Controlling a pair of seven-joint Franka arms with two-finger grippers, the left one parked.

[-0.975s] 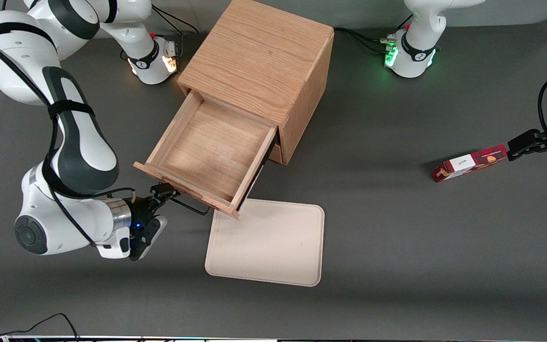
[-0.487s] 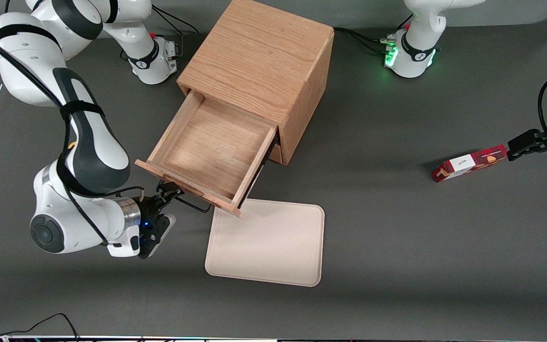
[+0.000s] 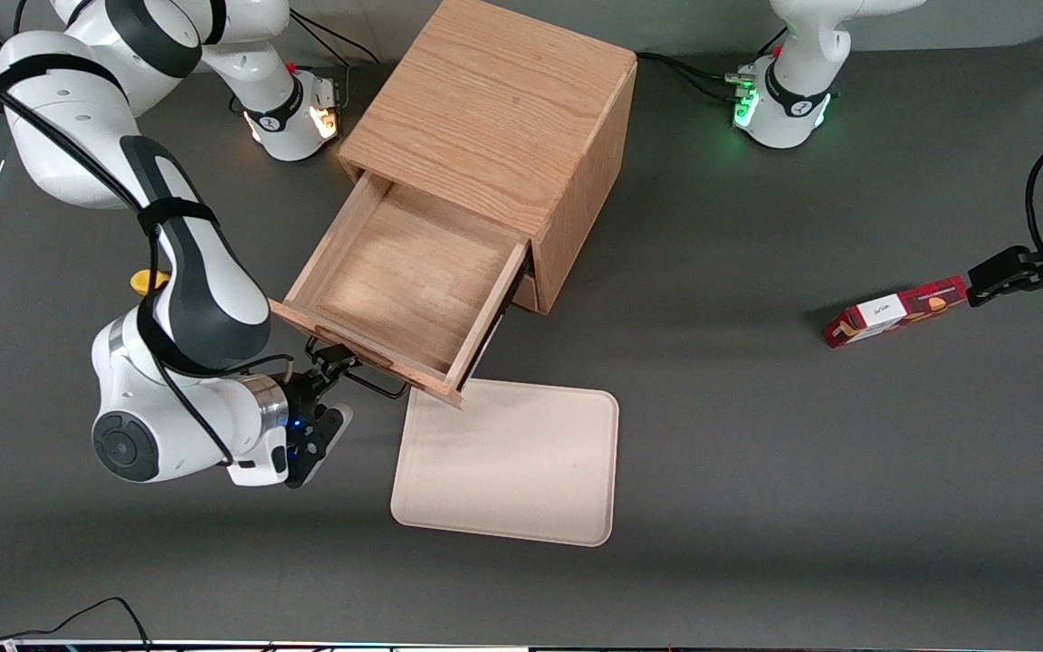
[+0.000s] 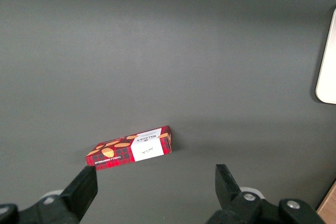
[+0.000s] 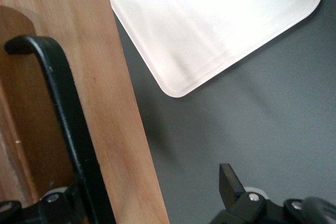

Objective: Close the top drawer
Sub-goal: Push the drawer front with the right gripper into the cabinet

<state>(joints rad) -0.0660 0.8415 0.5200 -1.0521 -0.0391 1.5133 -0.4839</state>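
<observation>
The top drawer [image 3: 404, 272] stands pulled far out of the oak cabinet [image 3: 494, 100], its tray bare inside. Its thin black wire handle [image 3: 377, 385] is on the drawer front facing the front camera. My right gripper [image 3: 333, 360] is at that front, around the handle, fingers open. In the right wrist view the drawer front [image 5: 105, 103] and the handle [image 5: 63, 108] fill the space between the open fingers, with the gripper [image 5: 142, 195] straddling the handle's bar and one fingertip [image 5: 228, 177] free over the table.
A cream flat tray [image 3: 512, 462] lies on the table just in front of the drawer, also in the right wrist view [image 5: 210, 19]. A red biscuit box [image 3: 897, 311] lies toward the parked arm's end. A small yellow object [image 3: 143, 281] shows beside the working arm.
My right arm and gripper have shifted toward the cabinet, and the drawer front has moved a little way in with them.
</observation>
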